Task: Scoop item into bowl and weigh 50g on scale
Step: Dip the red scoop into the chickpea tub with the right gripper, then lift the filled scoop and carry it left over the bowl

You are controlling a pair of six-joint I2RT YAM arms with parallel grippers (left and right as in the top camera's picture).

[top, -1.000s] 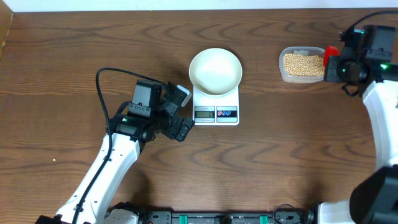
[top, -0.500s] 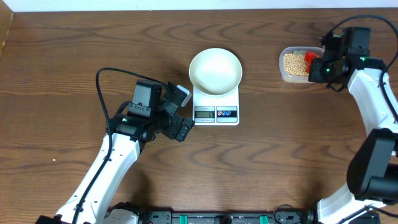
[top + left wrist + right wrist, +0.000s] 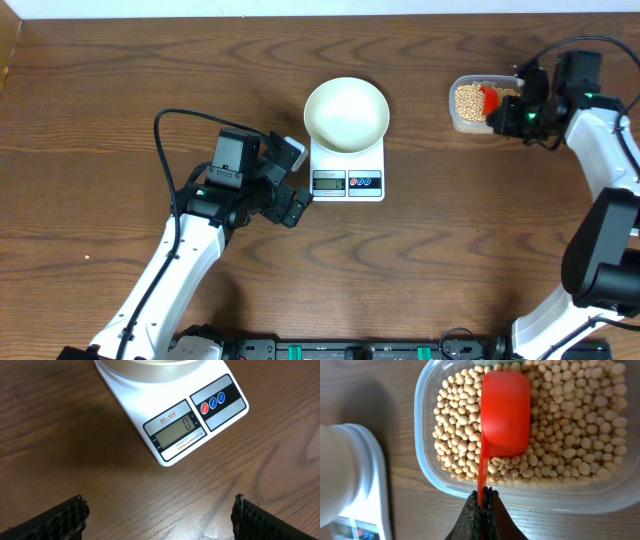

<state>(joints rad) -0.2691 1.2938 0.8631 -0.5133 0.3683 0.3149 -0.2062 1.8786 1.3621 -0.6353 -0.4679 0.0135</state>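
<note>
The white bowl (image 3: 346, 113) stands empty on the white scale (image 3: 348, 171). In the left wrist view the scale (image 3: 175, 420) reads 0 beside its red and blue buttons. The tan-yellow beans (image 3: 470, 102) fill a clear plastic tub (image 3: 456, 118) at the back right. My right gripper (image 3: 512, 110) is shut on the handle of a red scoop (image 3: 503, 412), whose bowl rests upside down on the beans (image 3: 570, 425) in the tub. My left gripper (image 3: 290, 180) is open and empty, low over the wood just left of the scale.
The tub's rim (image 3: 427, 467) lies close in front of my right gripper (image 3: 483, 497). The scale's corner and the bowl's side show at the left of the right wrist view. The brown wooden table (image 3: 470, 250) runs around everything.
My right arm has swung left and brought the red scoop from outside the tub's right edge over and onto the beans. My left arm has not moved.
</note>
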